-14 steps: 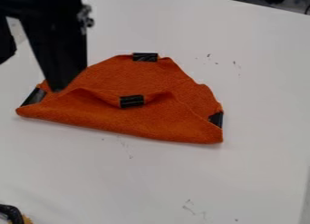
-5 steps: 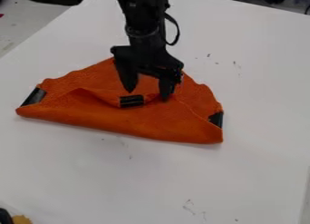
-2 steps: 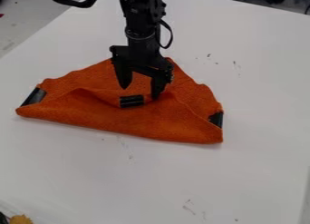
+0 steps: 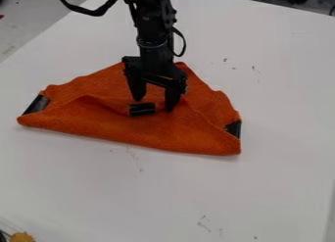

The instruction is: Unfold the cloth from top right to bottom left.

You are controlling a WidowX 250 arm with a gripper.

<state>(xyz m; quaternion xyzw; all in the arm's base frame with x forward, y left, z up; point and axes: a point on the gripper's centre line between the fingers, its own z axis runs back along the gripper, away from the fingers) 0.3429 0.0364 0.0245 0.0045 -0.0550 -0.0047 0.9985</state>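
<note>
Gotta grab the black-taped corner (image 4: 142,109) of the folded orange cloth (image 4: 118,133), left of centre in the frame and just below the spread gripper (image 4: 155,104), nearer its picture-left fingertip. Points up-frame at that corner, with a long axis running left to lower right. Probably just needs a small nudge down-left before closing, imo.
</note>
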